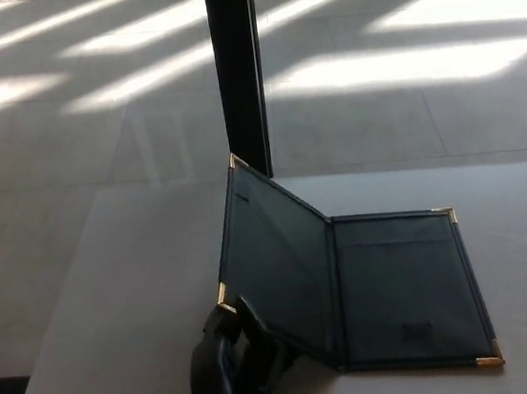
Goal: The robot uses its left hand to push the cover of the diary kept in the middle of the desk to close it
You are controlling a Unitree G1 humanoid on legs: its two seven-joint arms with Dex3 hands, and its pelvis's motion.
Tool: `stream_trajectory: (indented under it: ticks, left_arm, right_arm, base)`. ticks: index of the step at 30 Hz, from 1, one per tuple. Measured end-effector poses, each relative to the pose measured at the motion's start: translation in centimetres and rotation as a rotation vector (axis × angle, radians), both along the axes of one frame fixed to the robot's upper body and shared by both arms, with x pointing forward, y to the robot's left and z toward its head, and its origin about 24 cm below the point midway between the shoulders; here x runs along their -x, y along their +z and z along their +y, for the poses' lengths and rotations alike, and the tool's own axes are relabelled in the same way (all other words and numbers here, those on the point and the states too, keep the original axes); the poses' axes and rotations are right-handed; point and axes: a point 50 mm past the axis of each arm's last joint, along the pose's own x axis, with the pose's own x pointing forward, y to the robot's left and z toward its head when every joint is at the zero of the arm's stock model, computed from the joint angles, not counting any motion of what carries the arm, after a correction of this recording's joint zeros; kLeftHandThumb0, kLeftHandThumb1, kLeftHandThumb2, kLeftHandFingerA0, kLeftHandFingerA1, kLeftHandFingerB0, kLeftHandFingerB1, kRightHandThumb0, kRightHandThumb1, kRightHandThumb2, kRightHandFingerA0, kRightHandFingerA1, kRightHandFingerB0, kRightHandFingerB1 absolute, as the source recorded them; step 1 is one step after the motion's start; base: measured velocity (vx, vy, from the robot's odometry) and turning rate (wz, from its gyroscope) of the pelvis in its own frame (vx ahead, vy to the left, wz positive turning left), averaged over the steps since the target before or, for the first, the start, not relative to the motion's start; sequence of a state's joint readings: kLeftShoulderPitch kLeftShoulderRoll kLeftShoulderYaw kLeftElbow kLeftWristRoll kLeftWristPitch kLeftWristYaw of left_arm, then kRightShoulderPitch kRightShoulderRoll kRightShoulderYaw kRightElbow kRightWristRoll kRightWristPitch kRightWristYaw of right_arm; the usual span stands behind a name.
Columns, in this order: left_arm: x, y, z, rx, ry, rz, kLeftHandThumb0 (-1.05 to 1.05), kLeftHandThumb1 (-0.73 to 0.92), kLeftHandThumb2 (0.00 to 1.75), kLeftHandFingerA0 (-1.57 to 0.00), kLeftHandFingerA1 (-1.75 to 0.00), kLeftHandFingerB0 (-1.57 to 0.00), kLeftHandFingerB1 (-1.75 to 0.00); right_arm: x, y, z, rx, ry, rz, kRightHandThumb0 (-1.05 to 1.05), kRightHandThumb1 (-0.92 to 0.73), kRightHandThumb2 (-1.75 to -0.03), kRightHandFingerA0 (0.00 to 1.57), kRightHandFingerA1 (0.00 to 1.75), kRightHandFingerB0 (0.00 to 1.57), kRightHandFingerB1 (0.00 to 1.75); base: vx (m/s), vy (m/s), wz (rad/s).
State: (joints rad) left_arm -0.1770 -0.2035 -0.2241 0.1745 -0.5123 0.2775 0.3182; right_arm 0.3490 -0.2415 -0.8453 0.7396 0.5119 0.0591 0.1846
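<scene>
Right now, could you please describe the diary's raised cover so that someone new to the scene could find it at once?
On the pale desk, below the black pillar, lies an open dark diary. Its left cover stands tilted up from the spine, with the robot's left hand at its near corner. Unlike the right half lying flat, it is lifted, gold corners showing.

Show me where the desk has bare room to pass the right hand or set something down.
The pale grey desk is bare left of the dark gold-cornered diary, behind it toward the black pillar, and along its right edge. It is crowded only at the lifted left cover, where the black left hand pushes.
</scene>
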Motion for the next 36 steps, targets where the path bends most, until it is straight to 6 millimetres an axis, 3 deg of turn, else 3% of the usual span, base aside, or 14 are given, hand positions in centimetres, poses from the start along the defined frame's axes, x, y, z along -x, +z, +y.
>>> stream_trajectory:
  ticks: [2, 9, 10, 12, 21, 22, 25, 26, 28, 30, 31, 34, 35, 36]
  left_arm:
    - [0.4, 0.2, -0.8, 0.009, -0.034, -0.005, -0.92, 0.92, 0.77, -0.29, -0.62, -0.17, -0.49]
    - [1.9, 1.1, -3.5, 0.003, -0.141, -0.043, -0.97, 0.92, 0.83, -0.39, -0.54, -0.3, -0.49]
    - [2.0, 1.3, -4.1, -0.005, -0.171, -0.055, -0.96, 0.92, 0.82, -0.39, -0.57, -0.3, -0.5]
    - [2.2, 1.8, -5.3, -0.025, -0.228, -0.083, -0.95, 0.92, 0.81, -0.38, -0.54, -0.31, -0.44]
    - [4.2, 4.4, -11.2, -0.164, -0.527, -0.281, -0.9, 0.92, 0.8, -0.26, -0.69, -0.23, -0.55]
    - [4.4, 4.5, -11.6, -0.176, -0.547, -0.298, -0.87, 0.83, 1.24, -0.29, -0.69, -0.24, -0.59]
    - [5.0, 5.0, -12.8, -0.229, -0.618, -0.363, -0.88, 0.81, 1.24, -0.32, -0.7, -0.22, -0.59]
    - [5.1, 5.1, -13.1, -0.247, -0.636, -0.379, -0.92, 0.92, 0.79, -0.66, -0.99, -0.2, -0.61]
    - [5.4, 5.1, -13.6, -0.286, -0.671, -0.414, -0.9, 0.92, 0.79, -0.53, -0.88, -0.2, -0.62]
    - [5.5, 5.1, -13.9, -0.326, -0.701, -0.447, -0.92, 0.92, 0.81, -1.1, -1.25, -0.14, -0.59]
    - [5.5, 5.0, -13.9, -0.345, -0.713, -0.459, -0.85, 0.8, 1.18, -0.68, -0.83, -0.17, -0.6]
    - [5.2, 4.9, -13.6, -0.406, -0.734, -0.503, -0.89, 0.92, 0.82, -0.8, -0.88, -0.17, -0.58]
    - [5.1, 4.8, -13.4, -0.422, -0.737, -0.515, -0.9, 0.92, 0.82, -0.29, -0.7, -0.2, -0.59]
    - [5.0, 4.8, -13.2, -0.437, -0.739, -0.528, -0.9, 0.92, 0.82, -0.29, -0.7, -0.2, -0.59]
  right_arm:
    - [0.0, 0.0, 0.0, 0.0, 0.003, 0.003, -0.9, -0.91, -0.68, 0.63, 0.76, 0.67, 0.59]
    - [-0.1, -0.1, 0.1, -0.003, 0.011, 0.009, -0.92, -0.91, -0.67, 0.8, 0.76, 0.75, 0.6]
    - [-0.2, -0.1, 0.1, -0.003, 0.013, 0.008, -0.83, -0.71, -1.22, 0.78, 0.8, 0.69, 0.67]
    - [-0.3, -0.1, 0.1, -0.003, 0.014, 0.007, -0.9, -0.92, -0.72, 0.69, 0.79, 0.65, 0.64]
    - [-0.2, -0.1, 0.1, -0.001, 0.014, 0.01, -0.91, -0.9, -0.68, 0.73, 0.77, 0.72, 0.61]
    - [-0.2, -0.1, 0.1, -0.001, 0.013, 0.01, -0.91, -0.92, -0.68, 0.67, 0.76, 0.71, 0.6]
    - [-0.3, -0.1, 0.1, 0.0, 0.011, 0.013, -0.9, -0.92, -0.69, 0.68, 0.77, 0.69, 0.6]
    - [-0.3, -0.1, 0.1, 0.0, 0.011, 0.013, -0.91, -0.92, -0.71, 0.77, 0.77, 0.68, 0.61]
    - [-0.3, -0.1, 0.2, -0.001, 0.016, 0.016, -0.93, -0.92, -0.69, 0.78, 0.76, 0.72, 0.63]
    - [-0.3, -0.2, 0.3, -0.002, 0.022, 0.021, -0.91, -0.92, -0.72, 0.7, 0.78, 0.61, 0.62]
    - [-0.3, -0.2, 0.3, -0.003, 0.025, 0.024, -0.91, -0.92, -0.69, 0.73, 0.76, 0.66, 0.59]
    - [-0.2, -0.3, 0.4, -0.004, 0.033, 0.034, -0.91, -0.92, -0.73, 0.65, 0.77, 0.6, 0.61]
    - [-0.2, -0.3, 0.4, -0.006, 0.036, 0.036, -0.92, -0.92, -0.73, 0.66, 0.75, 0.61, 0.6]
    - [-0.1, -0.3, 0.4, -0.007, 0.04, 0.039, -0.92, -0.92, -0.73, 0.66, 0.75, 0.61, 0.6]
  base:
    - [0.0, 0.0, 0.0]
    - [0.0, 0.0, 0.0]
    - [0.0, 0.0, 0.0]
    - [0.0, 0.0, 0.0]
    - [0.0, 0.0, 0.0]
    - [0.0, 0.0, 0.0]
    - [0.0, 0.0, 0.0]
    - [0.0, 0.0, 0.0]
    - [0.0, 0.0, 0.0]
    - [0.0, 0.0, 0.0]
    - [0.0, 0.0, 0.0]
    - [0.0, 0.0, 0.0]
    - [0.0, 0.0, 0.0]
    - [0.0, 0.0, 0.0]
